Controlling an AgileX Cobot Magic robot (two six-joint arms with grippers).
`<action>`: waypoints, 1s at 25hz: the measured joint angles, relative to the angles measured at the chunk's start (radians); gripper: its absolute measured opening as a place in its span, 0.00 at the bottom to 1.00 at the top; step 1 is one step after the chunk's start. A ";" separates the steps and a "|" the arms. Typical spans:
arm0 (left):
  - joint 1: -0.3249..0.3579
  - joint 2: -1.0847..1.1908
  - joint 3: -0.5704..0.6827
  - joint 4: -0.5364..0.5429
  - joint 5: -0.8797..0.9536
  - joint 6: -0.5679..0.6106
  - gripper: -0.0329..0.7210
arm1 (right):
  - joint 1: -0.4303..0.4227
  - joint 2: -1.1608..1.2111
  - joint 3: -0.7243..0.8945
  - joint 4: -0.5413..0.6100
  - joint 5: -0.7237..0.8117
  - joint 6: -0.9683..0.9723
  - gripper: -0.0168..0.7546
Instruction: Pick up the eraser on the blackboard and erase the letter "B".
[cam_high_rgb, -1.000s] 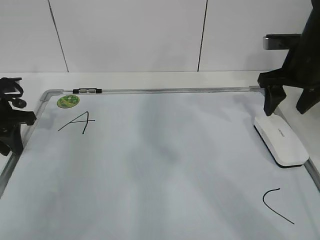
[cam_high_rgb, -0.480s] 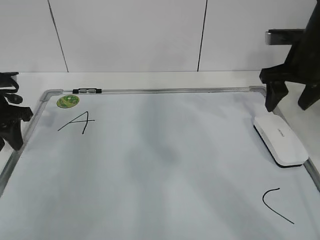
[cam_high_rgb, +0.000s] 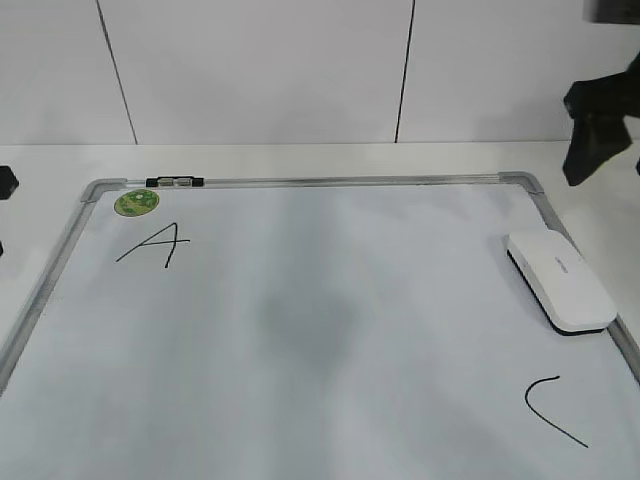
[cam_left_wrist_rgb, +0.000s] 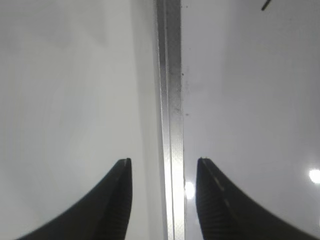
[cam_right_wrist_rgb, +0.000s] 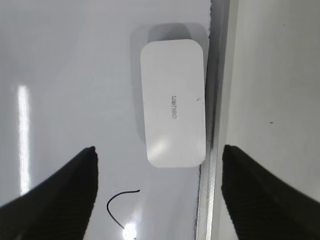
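The white eraser (cam_high_rgb: 560, 282) lies flat on the blackboard (cam_high_rgb: 300, 400) by its right frame, dark felt down. It also shows in the right wrist view (cam_right_wrist_rgb: 173, 102). My right gripper (cam_right_wrist_rgb: 159, 149) hangs open and empty well above it, and in the exterior view it is a dark shape at the top right (cam_high_rgb: 597, 122). My left gripper (cam_left_wrist_rgb: 164, 165) is open and empty over the board's left frame rail (cam_left_wrist_rgb: 170, 100). No letter "B" shows; a faint grey smudge (cam_high_rgb: 305, 320) marks the board's middle.
A black "A" (cam_high_rgb: 155, 245) and a round green sticker (cam_high_rgb: 136, 203) sit at the board's top left. A clip sits on the top frame. A black "C" curve (cam_high_rgb: 553, 408) is at the bottom right, also in the right wrist view (cam_right_wrist_rgb: 117, 205). White table surrounds the board.
My right gripper has risen up and to the right, away from the eraser. My left arm has drawn back to the left, almost out of the exterior view. The eraser has not moved.
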 joint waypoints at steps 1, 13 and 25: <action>0.000 -0.024 0.002 0.000 0.012 0.000 0.47 | 0.000 -0.031 0.019 0.000 0.002 -0.003 0.79; 0.000 -0.363 0.035 0.002 0.084 0.000 0.44 | 0.000 -0.474 0.218 0.001 0.018 -0.015 0.79; 0.000 -0.857 0.253 0.002 0.109 0.000 0.41 | 0.000 -0.846 0.417 -0.044 0.033 -0.020 0.78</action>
